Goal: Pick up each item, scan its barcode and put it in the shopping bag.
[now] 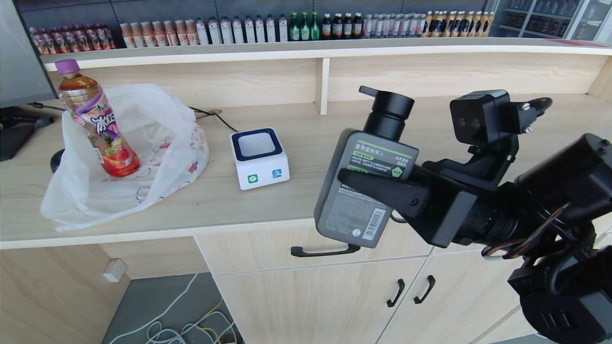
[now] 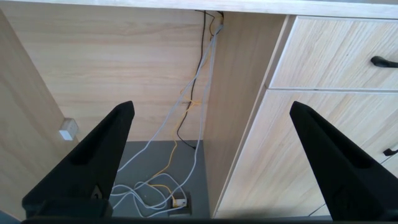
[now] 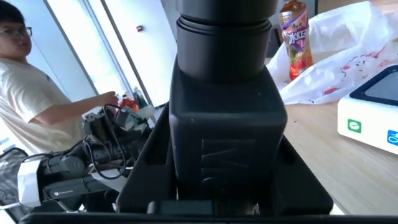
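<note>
Grey rectangular plastic pump bottle (image 1: 354,220) clamped in right gripper (image 1: 354,184) at four o'clock from white cube scanner (image 1: 259,157), barcode (image 1: 374,223) facing sideways: missed scan likely unless turned down to scanner window.

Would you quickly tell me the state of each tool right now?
Left tool: open, holding nothing.
Right tool: shut on the grey pump bottle.

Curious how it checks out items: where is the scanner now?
In the head view the scanner sits on the counter, just right of the shopping bag, left of the gray bottle in the right gripper.
</note>
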Robot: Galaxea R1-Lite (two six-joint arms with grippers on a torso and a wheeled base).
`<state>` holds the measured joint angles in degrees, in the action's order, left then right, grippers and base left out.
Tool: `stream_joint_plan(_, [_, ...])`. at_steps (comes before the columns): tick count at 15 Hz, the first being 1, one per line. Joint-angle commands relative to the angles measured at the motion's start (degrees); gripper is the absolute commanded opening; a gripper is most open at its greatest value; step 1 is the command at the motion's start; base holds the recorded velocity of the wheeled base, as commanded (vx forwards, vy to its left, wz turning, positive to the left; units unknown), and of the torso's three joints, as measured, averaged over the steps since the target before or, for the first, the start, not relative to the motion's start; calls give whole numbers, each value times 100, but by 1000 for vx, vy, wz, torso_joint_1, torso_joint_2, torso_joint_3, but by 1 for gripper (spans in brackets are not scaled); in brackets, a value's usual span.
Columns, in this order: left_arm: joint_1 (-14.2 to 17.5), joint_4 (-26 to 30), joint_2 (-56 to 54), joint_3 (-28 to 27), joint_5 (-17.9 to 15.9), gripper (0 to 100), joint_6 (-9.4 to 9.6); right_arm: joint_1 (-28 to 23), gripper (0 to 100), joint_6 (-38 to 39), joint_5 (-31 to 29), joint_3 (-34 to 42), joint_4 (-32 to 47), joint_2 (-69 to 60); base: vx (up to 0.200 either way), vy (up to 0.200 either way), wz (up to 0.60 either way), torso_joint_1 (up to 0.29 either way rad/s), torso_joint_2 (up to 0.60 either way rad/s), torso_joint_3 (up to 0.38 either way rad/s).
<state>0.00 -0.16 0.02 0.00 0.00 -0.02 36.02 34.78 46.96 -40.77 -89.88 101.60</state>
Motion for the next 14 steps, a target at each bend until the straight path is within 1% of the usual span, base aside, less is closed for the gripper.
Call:
stream_joint_plan(1, [0, -2, -2, 0, 0, 100, 2, 1, 0, 257, 50, -177, -12, 247, 0, 0, 0, 0, 0, 0])
stream_joint_plan(4, [0, -2, -2, 0, 0, 100, 2, -8, 0, 530, 296, -309, -12, 238, 0, 0, 0, 0, 0, 0])
stream_joint_plan(7, [0, -2, -2, 0, 0, 100, 2, -25, 0, 653, 296, -318, -12, 220, 0, 0, 0, 0, 0, 0])
stream_joint_plan(10, [0, -2, -2, 0, 0, 100, 2, -25, 0, 767, 296, -494, -12, 211, 0, 0, 0, 0, 0, 0])
stream_joint_plan(14, [0, -2, -2, 0, 0, 100, 2, 1, 0, 767, 296, -362, -12, 97, 0, 0, 0, 0, 0, 0])
